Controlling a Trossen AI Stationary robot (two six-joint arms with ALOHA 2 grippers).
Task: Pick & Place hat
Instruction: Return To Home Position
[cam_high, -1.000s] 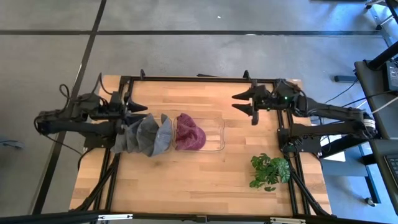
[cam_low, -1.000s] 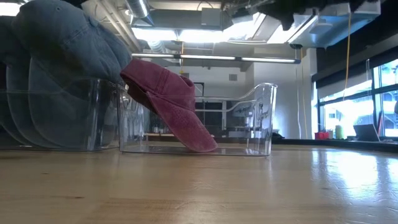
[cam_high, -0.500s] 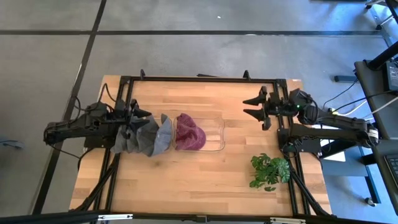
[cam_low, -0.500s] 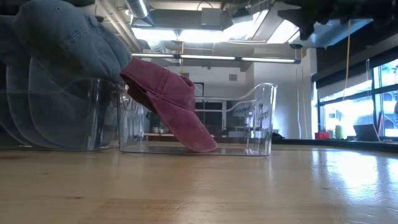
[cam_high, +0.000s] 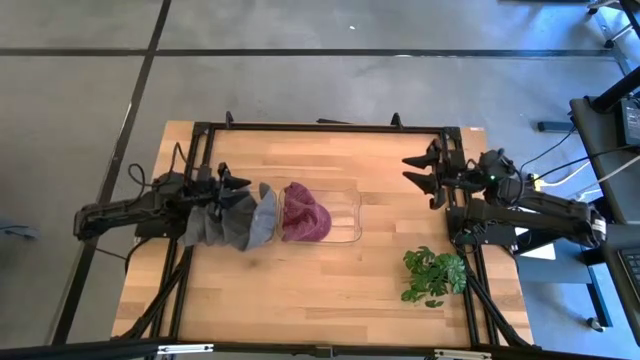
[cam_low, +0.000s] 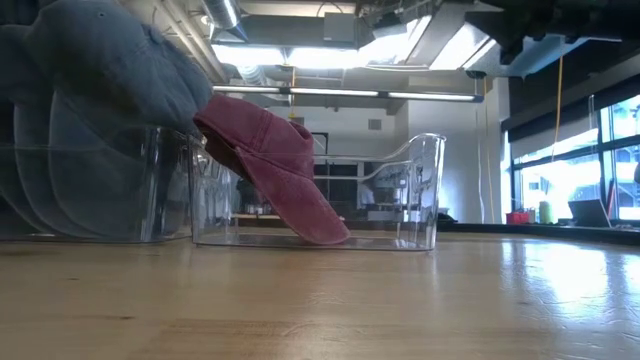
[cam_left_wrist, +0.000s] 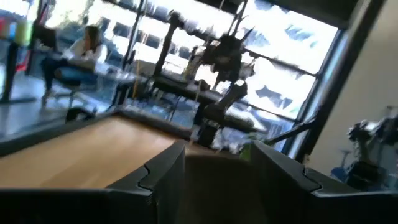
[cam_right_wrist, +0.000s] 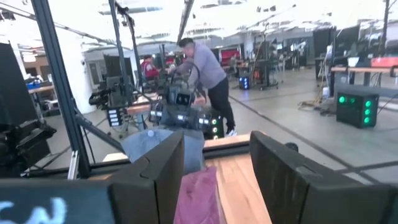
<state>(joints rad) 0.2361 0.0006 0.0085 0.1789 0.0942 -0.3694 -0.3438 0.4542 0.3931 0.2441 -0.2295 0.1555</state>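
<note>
A maroon hat (cam_high: 305, 213) (cam_low: 275, 165) stands tilted in a clear bin (cam_high: 350, 215) (cam_low: 415, 195). Its lower edge rests on the bin's floor and its top leans toward the left wall. In the right wrist view the maroon hat (cam_right_wrist: 196, 198) lies ahead. Left of it, several grey-blue hats (cam_high: 232, 215) (cam_low: 100, 70) are stacked in a second clear bin (cam_low: 95, 190). My left gripper (cam_high: 232, 186) (cam_left_wrist: 214, 177) hovers open over the far edge of that stack, holding nothing. My right gripper (cam_high: 424, 176) (cam_right_wrist: 214, 174) is open and bare at the table's far right.
A green plant (cam_high: 433, 274) sits on the wooden table (cam_high: 300, 290) at the near right. Black frame rails (cam_high: 320, 127) run along the table's edges. A person (cam_right_wrist: 208, 74) stands in the room beyond the table.
My left gripper has sunk toward the grey-blue hat stack as its arm folded back. My right gripper has drawn back toward the table's right edge. Both stay open. The hats have not moved.
</note>
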